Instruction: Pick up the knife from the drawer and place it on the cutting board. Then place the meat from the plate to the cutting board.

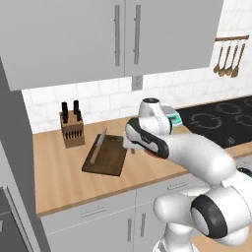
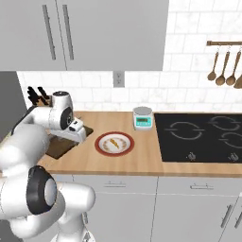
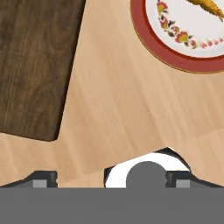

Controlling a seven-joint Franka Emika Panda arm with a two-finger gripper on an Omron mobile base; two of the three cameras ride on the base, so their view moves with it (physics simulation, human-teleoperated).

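Now we have the slim knife with the silver-grey blade and brown wooden handle (image 1: 99, 143) lying on the dark brown rectangular wooden cutting board (image 1: 109, 158), along its left edge, so the meat is what remains. Our two-finger gripper (image 3: 111, 180) hangs over bare wooden counter (image 3: 127, 105) between the board and the small round plate with the red rim and pale flowered centre (image 2: 100, 146), its jaws spread wide and holding nothing. The orange-brown piece of meat (image 2: 114, 142) sits in the middle of that plate, near the board but apart from it. The chief risk, we judge, is a poor grasp: the meat looks thin and flat (only its tip shows in the hand view), so the fingers may close above it or scrape the plate and push it along the counter. A careless drop on the board could also nudge the knife off its edge.
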